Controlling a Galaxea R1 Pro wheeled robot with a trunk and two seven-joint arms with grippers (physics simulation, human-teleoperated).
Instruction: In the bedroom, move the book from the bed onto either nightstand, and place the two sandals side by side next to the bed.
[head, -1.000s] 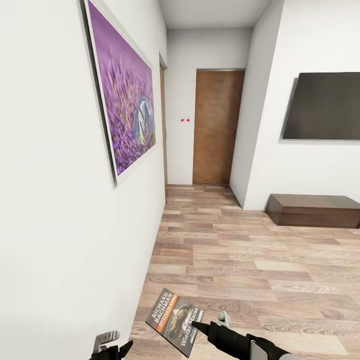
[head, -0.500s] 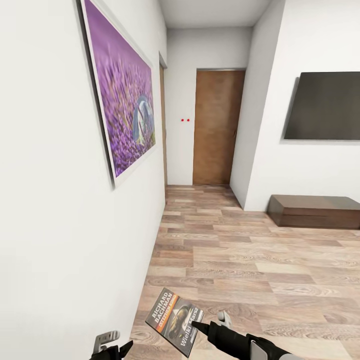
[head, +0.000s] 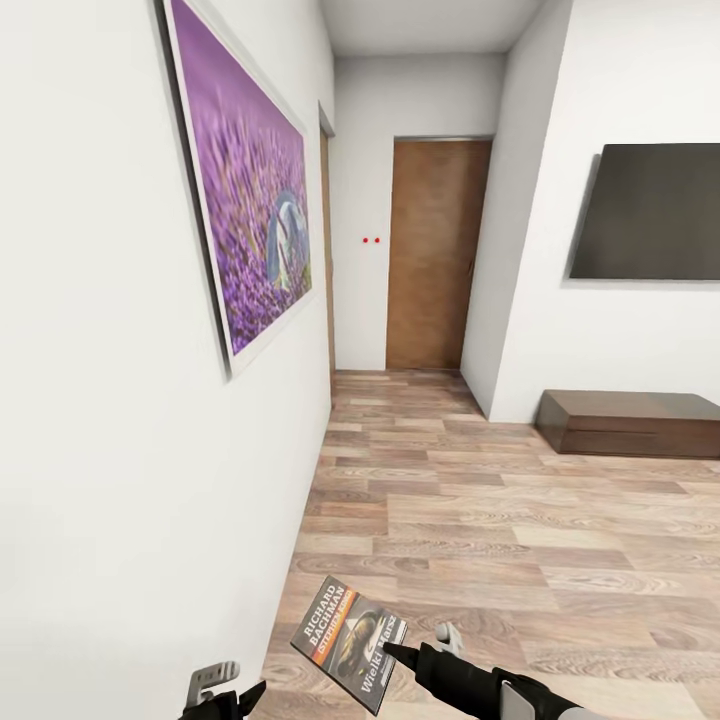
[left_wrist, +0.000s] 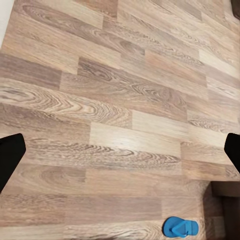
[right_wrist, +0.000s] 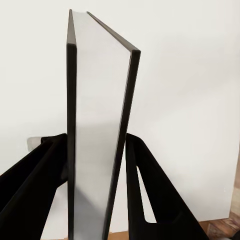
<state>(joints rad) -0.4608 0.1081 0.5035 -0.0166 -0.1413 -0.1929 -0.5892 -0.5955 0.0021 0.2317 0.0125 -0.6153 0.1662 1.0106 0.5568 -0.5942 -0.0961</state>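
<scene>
The right gripper (right_wrist: 97, 165) clamps the thick hardcover book (head: 349, 641); the left gripper (left_wrist: 120, 152) hangs spread above wood-grain planks (left_wrist: 120, 100).

Domestic interior, hallway opening to a living area: brown wood-plank floor (head: 480, 500), white walls, large purple flower painting (head: 245, 210), brown wooden door (head: 430, 255), wall-mounted black television screen (head: 650, 212), low dark-brown cabinet (head: 630, 420).

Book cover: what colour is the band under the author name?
Orange, on the dark cover of the book, clearest in the head view.
</scene>
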